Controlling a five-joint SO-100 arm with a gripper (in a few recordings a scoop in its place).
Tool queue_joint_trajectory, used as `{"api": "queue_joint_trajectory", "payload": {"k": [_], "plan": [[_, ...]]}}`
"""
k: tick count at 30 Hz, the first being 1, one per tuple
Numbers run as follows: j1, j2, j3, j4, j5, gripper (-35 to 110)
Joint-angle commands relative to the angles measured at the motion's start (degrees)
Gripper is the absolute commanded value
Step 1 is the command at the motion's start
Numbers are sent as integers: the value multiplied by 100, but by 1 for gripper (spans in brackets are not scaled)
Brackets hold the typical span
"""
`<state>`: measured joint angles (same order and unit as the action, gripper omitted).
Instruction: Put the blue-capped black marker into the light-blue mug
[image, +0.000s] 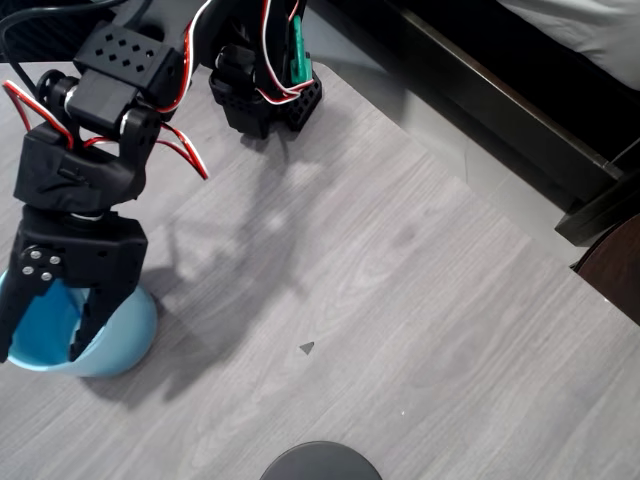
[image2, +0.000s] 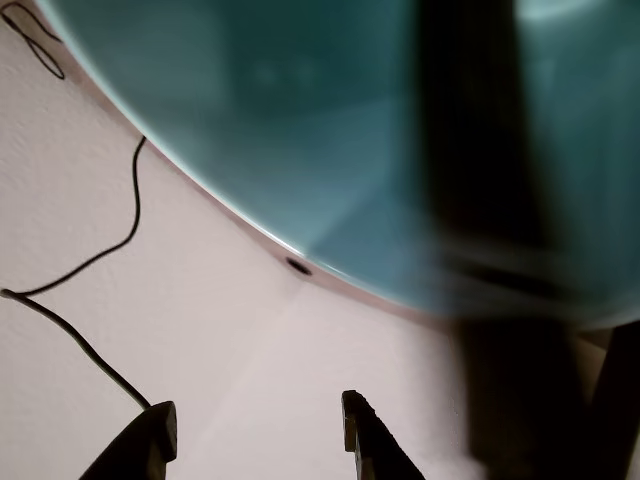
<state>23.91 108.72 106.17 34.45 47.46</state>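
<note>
- Pincer (image: 40, 350) of the black arm (image: 85, 170) is hanging directly over the light-blue mug (image: 125, 335) in the overhead view, its two fingers spread apart with the mug's blue interior showing in the gap between them.
- In the wrist view the pincer (image2: 260, 440) is likewise standing open, with nothing showing between the two dark fingertips (image2: 145, 445).
- The light-blue mug is sitting on the grey wood-grain table (image: 400, 300), at the left edge of the overhead view, mostly hidden beneath the arm.
- In the wrist view the mug (image2: 300, 130) is looming large and blurred just beyond the fingertips, its rim curving across the frame.
- A dark, blurred upright band (image2: 480, 150) is crossing the mug in the wrist view; I cannot tell whether it is the blue-capped black marker, so the marker's place is uncertain.
- A thin black cable (image2: 90, 260) is trailing over the pale surface beside the mug in the wrist view.
- A small dark speck (image: 307, 347) is lying on the table to the right of the mug in the overhead view, well apart from it.
- A dark round object (image: 320, 462) is peeking in at the bottom edge, also right of the mug.
</note>
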Motion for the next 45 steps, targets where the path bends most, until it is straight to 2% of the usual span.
{"api": "queue_joint_trajectory", "payload": {"k": [1, 10, 13, 17, 23, 34, 45], "plan": [[-308, 598, 193, -79, -545, 26], [-1890, 2927, 2013, 105, -2408, 16], [-2259, 3340, 2408, 519, -2874, 14], [-2399, 3393, 2487, 1266, -3340, 0], [-2479, 3612, 2830, 1811, -3709, 0], [-2944, 4834, 4263, 1758, -4017, 0], [-3226, 5484, 5019, 1714, -4069, 0]]}}
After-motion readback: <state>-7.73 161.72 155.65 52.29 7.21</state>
